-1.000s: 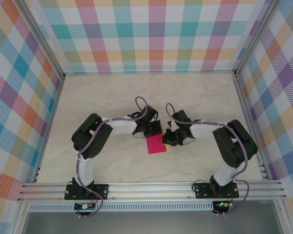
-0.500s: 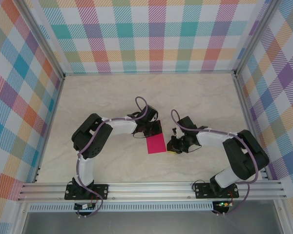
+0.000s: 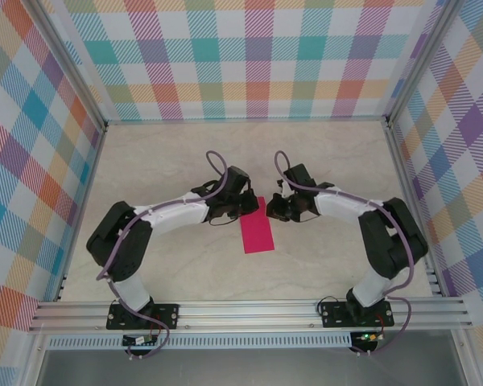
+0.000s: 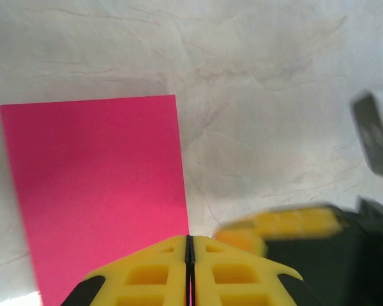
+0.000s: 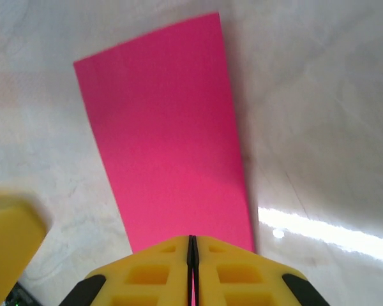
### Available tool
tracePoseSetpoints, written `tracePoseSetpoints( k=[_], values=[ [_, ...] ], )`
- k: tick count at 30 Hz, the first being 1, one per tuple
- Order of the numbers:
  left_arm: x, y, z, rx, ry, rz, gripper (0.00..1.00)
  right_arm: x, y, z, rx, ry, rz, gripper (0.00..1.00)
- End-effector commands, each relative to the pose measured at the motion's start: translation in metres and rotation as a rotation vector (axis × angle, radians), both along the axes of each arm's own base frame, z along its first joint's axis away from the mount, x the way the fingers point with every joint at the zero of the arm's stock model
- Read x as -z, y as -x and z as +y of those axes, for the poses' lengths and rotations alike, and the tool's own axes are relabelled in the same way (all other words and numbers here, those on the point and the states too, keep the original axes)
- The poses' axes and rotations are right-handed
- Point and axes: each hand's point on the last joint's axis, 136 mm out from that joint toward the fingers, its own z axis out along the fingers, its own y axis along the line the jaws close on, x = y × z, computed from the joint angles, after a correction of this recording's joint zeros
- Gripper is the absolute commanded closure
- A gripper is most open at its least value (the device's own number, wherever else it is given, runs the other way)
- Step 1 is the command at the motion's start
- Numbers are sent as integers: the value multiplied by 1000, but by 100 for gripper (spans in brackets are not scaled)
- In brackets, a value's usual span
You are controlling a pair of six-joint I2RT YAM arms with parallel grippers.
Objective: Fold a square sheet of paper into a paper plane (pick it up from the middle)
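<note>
The square sheet of paper (image 3: 256, 229) lies on the table folded into a long narrow magenta rectangle, between the two wrists. My left gripper (image 3: 249, 206) is shut with its yellow tips at the strip's far end, over its long edge (image 4: 189, 238). My right gripper (image 3: 274, 209) is shut too, its tips (image 5: 191, 238) over the same end of the paper (image 5: 172, 140). A sliver of pink shows between each pair of jaws, and I cannot tell whether either pinches the sheet. The paper (image 4: 96, 191) runs flat away from the left jaws.
The marbled tabletop (image 3: 185, 153) is bounded by plaid walls (image 3: 249, 56) on three sides and an aluminium rail (image 3: 241, 310) at the front. The right gripper's blurred yellow finger (image 4: 277, 224) sits close beside the left jaws. Both arm elbows stand out to the sides.
Both grippers have moved toward the far end of the paper, uncovering a longer strip of pink. The left arm's elbow swung out leftward; the right gripper came back from the near right.
</note>
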Motion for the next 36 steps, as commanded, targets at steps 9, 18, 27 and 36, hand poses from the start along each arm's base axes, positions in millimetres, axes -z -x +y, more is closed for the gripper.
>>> tracePoseSetpoints(
  k=[9,18,27,36],
  values=[
    [7,23,22,-28,-10,38,89,38,-31,28,-45,95,95,90],
    [14,36,3,17,31,70,89,55,-15,-20,155,272,158,90],
    [34,68,-40,96,74,123,91,10,-8,-20,143,66,23,90],
    [60,93,-63,125,35,161,95,6,28,-29,40,-29,-6,93]
  ],
)
